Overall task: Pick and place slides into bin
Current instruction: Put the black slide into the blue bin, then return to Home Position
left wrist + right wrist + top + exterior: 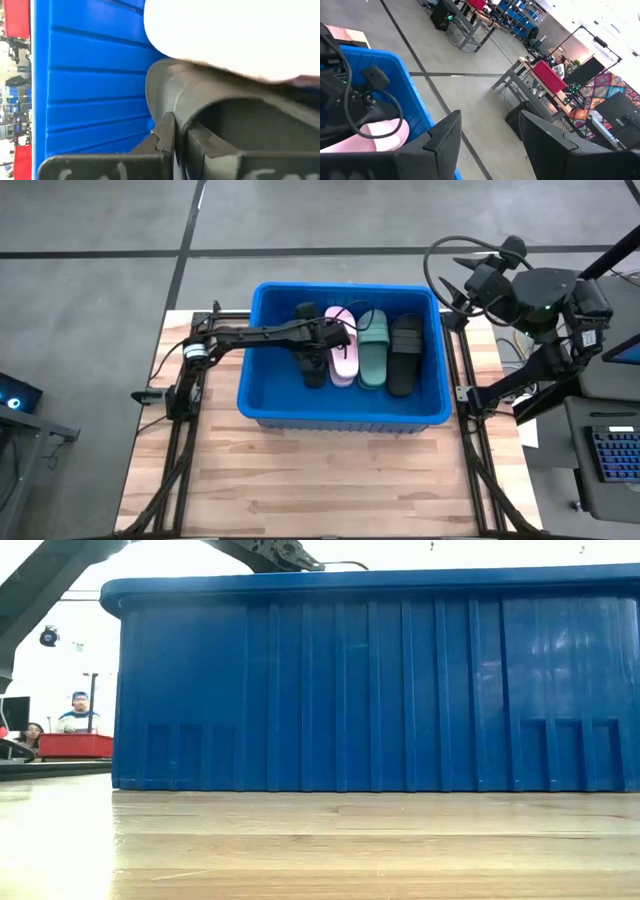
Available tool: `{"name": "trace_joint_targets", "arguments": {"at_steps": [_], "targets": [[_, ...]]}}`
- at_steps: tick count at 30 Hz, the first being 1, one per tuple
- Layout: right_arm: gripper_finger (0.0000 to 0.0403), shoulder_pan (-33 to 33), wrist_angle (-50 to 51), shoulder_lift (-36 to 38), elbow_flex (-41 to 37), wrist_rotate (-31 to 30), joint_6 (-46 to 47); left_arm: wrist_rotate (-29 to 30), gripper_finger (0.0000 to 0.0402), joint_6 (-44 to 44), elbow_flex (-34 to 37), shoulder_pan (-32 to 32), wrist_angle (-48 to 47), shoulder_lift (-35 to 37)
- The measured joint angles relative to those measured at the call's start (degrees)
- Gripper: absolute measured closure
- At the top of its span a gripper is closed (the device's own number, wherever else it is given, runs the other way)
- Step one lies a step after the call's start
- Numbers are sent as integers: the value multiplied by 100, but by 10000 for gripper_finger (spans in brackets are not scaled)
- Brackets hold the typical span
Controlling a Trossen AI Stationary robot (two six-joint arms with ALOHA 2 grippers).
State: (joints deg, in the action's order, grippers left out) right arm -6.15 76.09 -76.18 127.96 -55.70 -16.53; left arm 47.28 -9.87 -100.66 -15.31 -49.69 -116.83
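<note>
The blue bin (262, 298) stands at the back of the wooden table and fills the low view (370, 690). Inside it, side by side, lie a black slide (313, 368), a pink slide (344, 355), a green slide (373, 352) and another black slide (405, 356). My left gripper (334, 336) reaches into the bin from the table's left and is shut on the left black slide (210, 95), with the pink slide (225, 35) beside it. My right gripper (487, 145) is open and empty, raised beyond the table's far right corner (478, 280). My left gripper pinches a curved edge of the black slide (167, 97) between its two fingers (164, 136). Whether that edge is strap or sole, I cannot tell. The gripper comes from the table's left, slanting down into the bin. The slide stays inside the bin, next to its wall (90, 90).
The bin's tall walls surround the left gripper. Bare wooden table (330, 480) lies in front of the bin. A keyboard (612, 452) and equipment stand to the table's right. People sit far off in the room (72, 716).
</note>
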Motion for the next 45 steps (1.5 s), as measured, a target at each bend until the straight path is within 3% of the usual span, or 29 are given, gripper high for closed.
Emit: {"name": "trace_joint_targets", "arguments": {"at_steps": [14,18,23,31,36,45], "targets": [[211,-4,-7,4,0,2,0,-487,392,-107,-9,-11,168,-324],[211,-4,-7,4,0,2,-5,-704,351,-105,-8,-32,157,-231],[211,-4,-9,4,0,4,-4,-1269,273,-102,-24,-116,168,-72],[211,-4,-10,1,0,10,-3,-1445,165,-142,-22,-146,2,207],[211,-4,-15,1,0,9,-2,-1827,138,-115,-22,-153,-24,427],[211,-4,-15,1,-1,9,111,-2378,136,-108,-20,-109,-156,741]]}}
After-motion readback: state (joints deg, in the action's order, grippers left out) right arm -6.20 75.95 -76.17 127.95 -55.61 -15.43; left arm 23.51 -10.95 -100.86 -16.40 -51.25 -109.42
